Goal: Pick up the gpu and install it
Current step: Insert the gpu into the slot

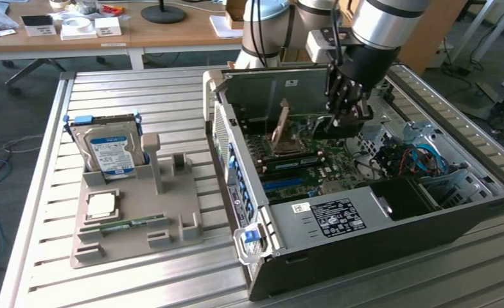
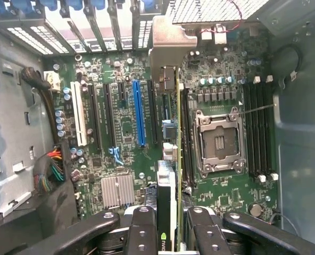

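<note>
Black bolted fingers (image 2: 141, 234) of the tool (image 2: 168, 228) press from both sides on the gpu (image 2: 165, 202). It is a thin flat card seen edge-on, with a small green logo on its dark face and a yellow-green line along its rim. Its bent silver bracket (image 2: 171, 48) sits at the far end, by the perforated back wall of the computer case (image 2: 296, 133). The card stands on edge over the green motherboard (image 2: 120, 127), between a long blue slot (image 2: 139, 111) and the square metal-framed processor socket (image 2: 218, 141); I cannot tell whether it is seated. The open dark case lies on a ribbed metal counter (image 1: 131, 90). At the exterior view's left, a boxy hard drive (image 1: 110, 151) stands in a gray moulded holder (image 1: 123, 250).
</note>
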{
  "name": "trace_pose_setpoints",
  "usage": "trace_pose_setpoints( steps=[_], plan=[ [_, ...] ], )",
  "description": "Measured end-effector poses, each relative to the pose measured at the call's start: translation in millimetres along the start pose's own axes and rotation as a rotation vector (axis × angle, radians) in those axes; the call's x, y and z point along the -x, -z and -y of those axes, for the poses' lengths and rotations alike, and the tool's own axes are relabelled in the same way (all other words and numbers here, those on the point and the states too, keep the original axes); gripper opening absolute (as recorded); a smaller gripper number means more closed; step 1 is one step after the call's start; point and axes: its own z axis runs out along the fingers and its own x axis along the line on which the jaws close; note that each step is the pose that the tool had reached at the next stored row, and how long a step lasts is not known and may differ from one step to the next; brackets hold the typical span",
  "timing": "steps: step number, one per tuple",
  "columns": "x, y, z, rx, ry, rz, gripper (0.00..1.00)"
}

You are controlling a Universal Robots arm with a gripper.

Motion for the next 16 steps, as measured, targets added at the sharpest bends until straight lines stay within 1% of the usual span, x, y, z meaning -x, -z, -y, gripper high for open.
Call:
trace_pose_setpoints(
  steps=[2, 12, 16],
  plan=[
    [-0.3, -0.4, -1.8, 0.0, 0.0, -0.0001, 0.27],
    [-0.4, -0.6, -1.9, 0.0001, 0.002, 0.0, 0.27],
    [-0.9, -1.5, -1.9, 0.0025, 0.024, -0.0001, 0.27]
  ],
)
